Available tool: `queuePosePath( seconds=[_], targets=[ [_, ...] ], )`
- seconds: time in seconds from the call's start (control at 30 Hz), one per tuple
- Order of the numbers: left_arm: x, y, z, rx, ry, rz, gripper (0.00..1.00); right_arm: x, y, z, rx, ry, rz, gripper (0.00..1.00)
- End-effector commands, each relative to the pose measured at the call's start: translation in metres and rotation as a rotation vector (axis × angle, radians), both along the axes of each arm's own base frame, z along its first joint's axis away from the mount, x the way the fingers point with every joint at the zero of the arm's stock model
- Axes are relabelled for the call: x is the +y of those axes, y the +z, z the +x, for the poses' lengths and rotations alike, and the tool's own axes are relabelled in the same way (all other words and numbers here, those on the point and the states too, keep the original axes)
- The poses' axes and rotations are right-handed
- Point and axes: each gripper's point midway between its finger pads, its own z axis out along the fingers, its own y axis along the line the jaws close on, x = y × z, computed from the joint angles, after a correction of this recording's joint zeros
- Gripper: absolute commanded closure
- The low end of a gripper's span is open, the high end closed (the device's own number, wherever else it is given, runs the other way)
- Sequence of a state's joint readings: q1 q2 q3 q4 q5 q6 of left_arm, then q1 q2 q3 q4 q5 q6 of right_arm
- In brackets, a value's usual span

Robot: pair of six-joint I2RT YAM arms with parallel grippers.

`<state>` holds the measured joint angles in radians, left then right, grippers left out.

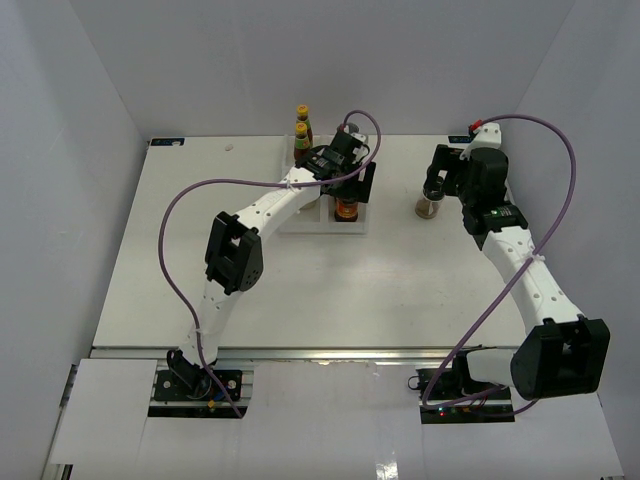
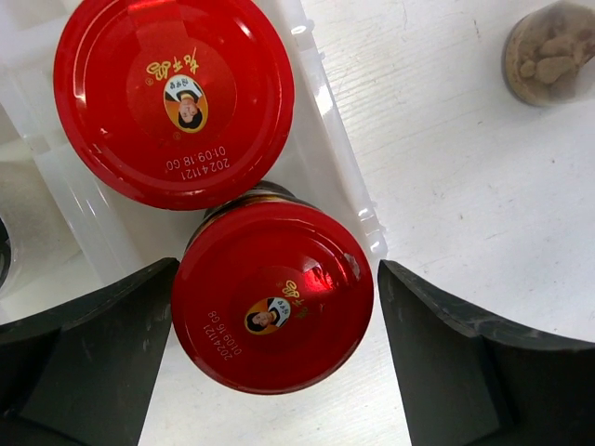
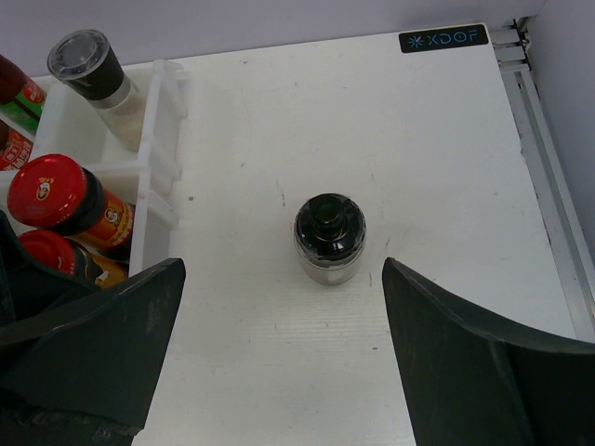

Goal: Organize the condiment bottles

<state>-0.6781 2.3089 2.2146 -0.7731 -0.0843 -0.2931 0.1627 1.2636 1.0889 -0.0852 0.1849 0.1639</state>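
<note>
From above, your left arm [image 1: 270, 205] hides most of the white divided plastic tray [image 1: 298, 222]. Left wrist view crops a clear shaker of brown contents [image 2: 553, 51] at 2 o'clock; right wrist view crops slim red sauce bottles [image 3: 14, 88] at 10 o'clock.

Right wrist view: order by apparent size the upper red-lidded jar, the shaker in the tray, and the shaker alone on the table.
1. Upper red-lidded amber jar: largest, but perhaps nearer the camera.
2-3. Clear dark-capped shaker in the white tray and black-capped shaker on the table: too alike to rank.
</note>
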Motion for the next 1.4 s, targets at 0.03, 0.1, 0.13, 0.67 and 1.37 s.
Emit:
queuePosePath(
  seconds=[0.03, 0.1, 0.13, 0.67, 1.37],
  targets=[
    [0.003, 0.079, -0.009, -0.115, -0.008, -0.092, 0.02, 0.002, 0.003, 0.002, -0.01, 0.007, 0.024, 0.07],
    [0.008, 0.088, -0.011, -0.125, 0.008, -0.096, 0.02, 0.0, -0.006, 0.002, 0.018, -0.001, 0.011, 0.07],
    [0.011, 0.093, -0.013, -0.131, 0.015, -0.098, 0.02, -0.001, -0.012, 0.003, 0.034, -0.004, 0.002, 0.08],
    [0.097, 0.171, -0.056, -0.274, 0.198, -0.047, 0.02, -0.003, -0.06, 0.005, 0.196, -0.02, -0.015, 0.09],
    [0.184, 0.172, -0.112, -0.321, 0.338, -0.186, 0.02, -0.008, -0.084, 0.042, 0.261, 0.022, -0.128, 0.1]
  ],
)
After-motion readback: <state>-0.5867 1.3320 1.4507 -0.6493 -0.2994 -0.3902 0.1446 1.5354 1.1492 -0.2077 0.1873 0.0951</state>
